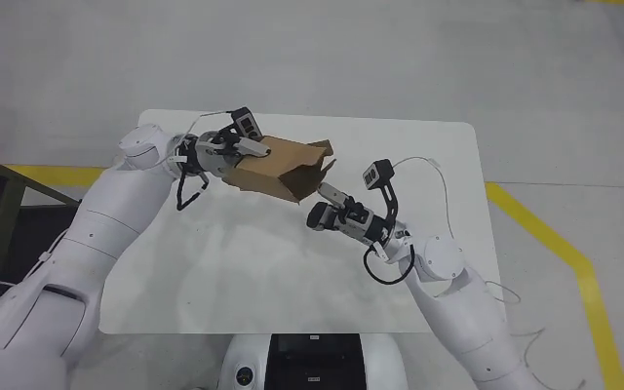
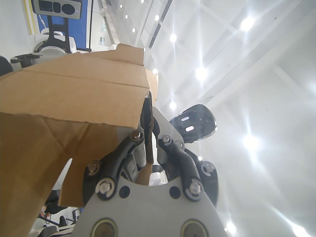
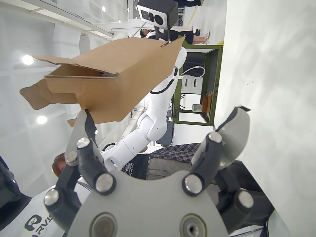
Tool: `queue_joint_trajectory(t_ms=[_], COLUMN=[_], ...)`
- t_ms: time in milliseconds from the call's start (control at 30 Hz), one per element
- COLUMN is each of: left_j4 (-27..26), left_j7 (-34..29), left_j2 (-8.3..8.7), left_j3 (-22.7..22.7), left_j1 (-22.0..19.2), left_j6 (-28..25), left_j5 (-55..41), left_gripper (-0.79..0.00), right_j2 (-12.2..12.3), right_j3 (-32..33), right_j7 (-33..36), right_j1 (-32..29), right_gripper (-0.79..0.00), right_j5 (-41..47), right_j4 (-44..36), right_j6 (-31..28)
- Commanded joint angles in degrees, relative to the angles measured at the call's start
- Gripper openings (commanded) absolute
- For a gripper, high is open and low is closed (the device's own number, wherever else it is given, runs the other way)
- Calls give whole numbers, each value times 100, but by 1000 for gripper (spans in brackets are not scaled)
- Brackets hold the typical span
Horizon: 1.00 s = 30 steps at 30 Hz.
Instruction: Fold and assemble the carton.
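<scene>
The brown carton (image 1: 278, 168) is held up off the white tabletop (image 1: 244, 283), over its far left part. It is a long, partly opened box lying on its side. One end points toward the left arm and the other, open end points toward the right arm.

The left gripper (image 1: 246, 149) holds the carton at its near end. In the left wrist view, the gripper (image 2: 148, 127) has its fingers (image 2: 164, 124) clamped together on a thin cardboard edge of the carton (image 2: 74, 92).

The right gripper (image 1: 318, 213) sits just beside the open end, where loose flaps stick out. In the right wrist view, its fingers (image 3: 234, 129) are spread wide apart and hold nothing. One fingertip lies close under the carton (image 3: 118, 75); whether it touches the lower edge cannot be told.
</scene>
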Motion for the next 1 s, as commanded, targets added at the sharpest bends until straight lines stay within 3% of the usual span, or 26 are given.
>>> queue_joint_trajectory(t_ms=[0,967], left_j4=[18,230], left_j7=[0,0], left_j2=[-14,-97], left_j3=[42,333], left_j1=[-35,-288], left_j6=[-19,-104], left_j5=[-8,-120], left_gripper=[-785,-785], right_j2=[-5,-73], right_j3=[-24,-372], right_j7=[-21,-99], right_j1=[22,471], right_gripper=[0,0], right_j5=[-2,-274], right_j4=[4,153], right_j6=[8,149])
